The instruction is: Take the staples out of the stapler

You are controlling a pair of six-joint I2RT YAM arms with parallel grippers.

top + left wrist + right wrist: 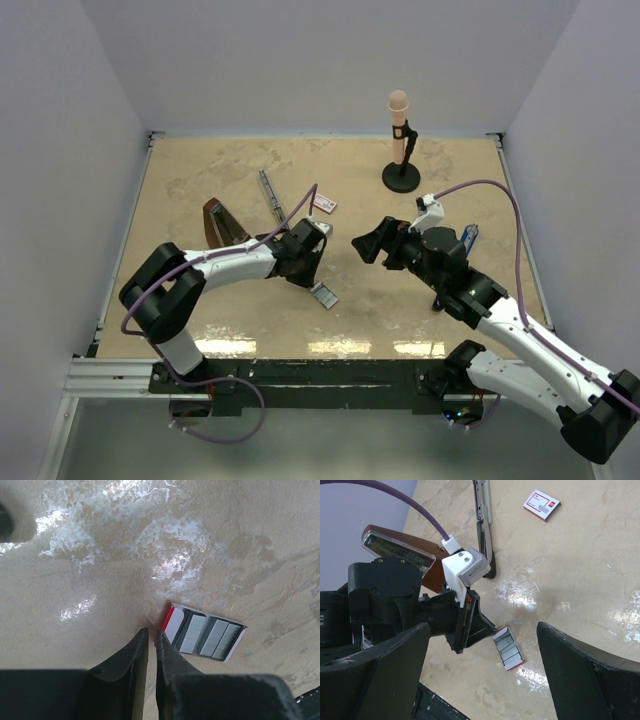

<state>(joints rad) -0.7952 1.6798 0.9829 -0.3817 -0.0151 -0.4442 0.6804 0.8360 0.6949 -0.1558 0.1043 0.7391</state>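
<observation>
The stapler (269, 196) is a slim dark bar lying at the back left, apart from both grippers; it also shows in the right wrist view (484, 525). Silvery ribbed staples (192, 634) lie in a small open red-and-white tray (172, 620) on the table. My left gripper (150, 632) is shut with only a thin slit between its fingers, and its tips are at the tray's red end. Nothing shows between the fingers. My right gripper (368, 243) is open and empty, hovering right of the tray (509, 648) and facing the left gripper.
A small red-and-white card (323, 204) lies behind the left gripper. A brown wedge-shaped object (215, 221) stands at the left. A microphone-like stand (401, 140) is at the back right. A narrow blue object (470, 238) lies by the right arm.
</observation>
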